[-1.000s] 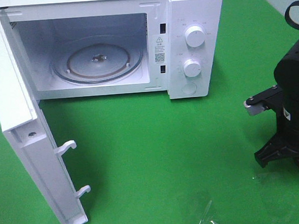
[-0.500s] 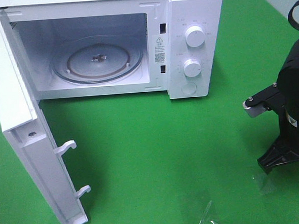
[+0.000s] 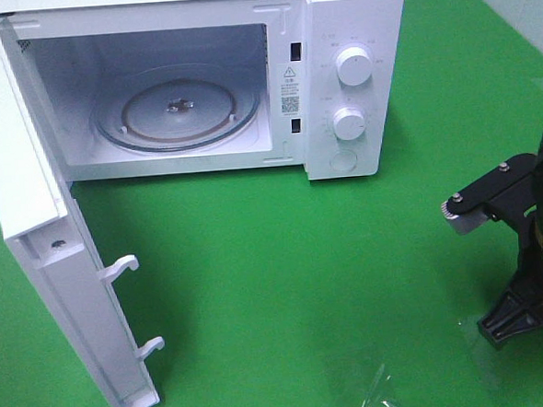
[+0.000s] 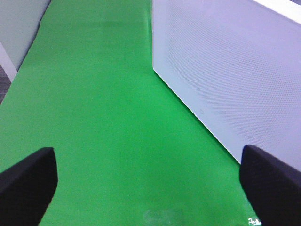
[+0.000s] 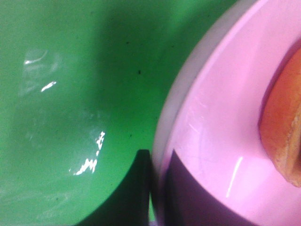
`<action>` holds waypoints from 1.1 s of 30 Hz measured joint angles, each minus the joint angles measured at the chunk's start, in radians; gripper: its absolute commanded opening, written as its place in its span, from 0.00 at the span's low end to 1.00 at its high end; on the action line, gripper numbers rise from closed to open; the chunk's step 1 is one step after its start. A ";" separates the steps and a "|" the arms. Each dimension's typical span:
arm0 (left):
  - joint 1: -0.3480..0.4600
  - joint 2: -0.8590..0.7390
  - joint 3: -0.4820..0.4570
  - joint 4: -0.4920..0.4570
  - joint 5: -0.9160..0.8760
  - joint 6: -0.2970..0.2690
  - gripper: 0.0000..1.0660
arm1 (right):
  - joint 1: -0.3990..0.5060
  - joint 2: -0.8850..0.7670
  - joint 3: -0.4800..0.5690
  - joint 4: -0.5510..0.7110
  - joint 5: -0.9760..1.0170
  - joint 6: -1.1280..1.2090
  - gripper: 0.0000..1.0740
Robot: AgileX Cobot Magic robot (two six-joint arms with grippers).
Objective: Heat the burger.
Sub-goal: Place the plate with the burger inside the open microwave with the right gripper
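Burger [image 5: 284,127] sits on pink plate [image 5: 211,117] at right of worktop [image 3: 285,276], microwave [image 3: 337,70] open
Right tool [image 5: 157,179] is open near the plate rim; left tool [image 4: 148,181] hangs jaws apart near the door [image 3: 42,227]. Best handling, likely: lift level, move slowly, set plate centred on turntable [image 3: 178,108]

Burger [image 5: 284,136] on a pink plate [image 5: 221,117], mostly cut off by the frame edge
We see only a slice of it in the right wrist view: a rounded, orange-brown bun edge, blurred, resting on the plate, which sits on the green worktop [image 5: 70,94]. We cannot make out its layers.
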 measured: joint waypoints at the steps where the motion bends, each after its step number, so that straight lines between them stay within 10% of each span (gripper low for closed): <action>1: 0.000 0.000 0.000 0.000 0.000 0.000 0.92 | 0.000 0.000 0.000 0.000 0.000 0.000 0.00; 33: 0.000 0.000 0.000 0.000 0.000 0.000 0.92 | 0.439 -0.120 0.057 -0.064 0.100 0.000 0.00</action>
